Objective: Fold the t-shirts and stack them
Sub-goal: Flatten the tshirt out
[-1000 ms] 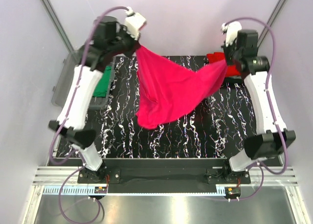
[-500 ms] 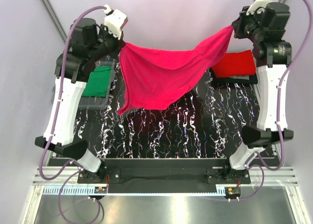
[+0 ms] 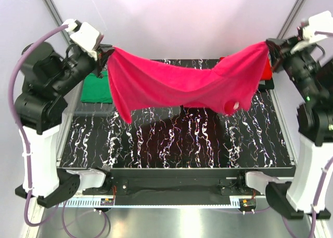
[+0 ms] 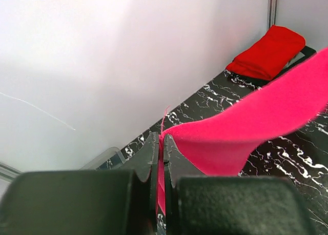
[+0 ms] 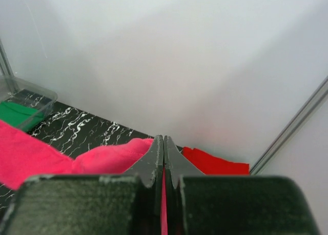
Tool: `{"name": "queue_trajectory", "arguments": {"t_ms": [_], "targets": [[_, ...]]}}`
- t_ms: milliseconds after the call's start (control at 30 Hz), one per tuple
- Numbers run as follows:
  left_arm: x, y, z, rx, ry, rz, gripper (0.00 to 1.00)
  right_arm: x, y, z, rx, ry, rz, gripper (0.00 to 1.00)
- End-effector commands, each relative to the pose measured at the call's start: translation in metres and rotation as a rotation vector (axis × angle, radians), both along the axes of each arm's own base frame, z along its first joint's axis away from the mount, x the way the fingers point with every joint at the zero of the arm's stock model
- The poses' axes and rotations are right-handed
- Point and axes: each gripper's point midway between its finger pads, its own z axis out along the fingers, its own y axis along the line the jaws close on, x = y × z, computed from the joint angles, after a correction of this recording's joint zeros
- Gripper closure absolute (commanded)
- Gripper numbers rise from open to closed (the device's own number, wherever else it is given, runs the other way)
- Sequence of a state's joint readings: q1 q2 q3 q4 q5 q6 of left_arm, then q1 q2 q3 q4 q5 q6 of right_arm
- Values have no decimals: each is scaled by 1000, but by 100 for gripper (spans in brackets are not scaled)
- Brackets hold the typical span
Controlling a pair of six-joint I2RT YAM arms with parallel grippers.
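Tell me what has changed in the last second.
The left hand and the right hand rose and moved apart, outward to their own sides, pulling the magenta-pink t-shirt out wide. Both stayed shut on it. The red t-shirt and green t-shirt kept their places.

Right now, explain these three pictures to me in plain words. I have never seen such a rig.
These are two robot arms bolted at the near edge of a black marbled table. The wide picture looks down from above and behind them; the other two come from a camera on each wrist, looking along that arm's own fingers. The left gripper and the right gripper are each shut on an end of the pink t-shirt, which hangs stretched between them above the table. A folded red t-shirt lies at the far right; a green t-shirt lies in a clear bin at the far left.
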State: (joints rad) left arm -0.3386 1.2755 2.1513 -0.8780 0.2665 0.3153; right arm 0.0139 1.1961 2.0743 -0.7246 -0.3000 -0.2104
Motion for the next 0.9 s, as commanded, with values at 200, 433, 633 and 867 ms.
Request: {"name": "queue_trajectory", "arguments": {"t_ms": [200,433,633,867], "targets": [[-20,16,35,-43,-119,23,100,-36,-17,45,-32,-198,-94,100],[-42,24,85,-89,-259,19,100,-64,-33,114,-18,-387,-186,100],[-58,25,99,-98,-313,-7,100,-100,-37,151,-12,-515,-209,100],[-74,32,101,-107,-327,3,100,-116,-41,147,-33,-523,-234,100]]}}
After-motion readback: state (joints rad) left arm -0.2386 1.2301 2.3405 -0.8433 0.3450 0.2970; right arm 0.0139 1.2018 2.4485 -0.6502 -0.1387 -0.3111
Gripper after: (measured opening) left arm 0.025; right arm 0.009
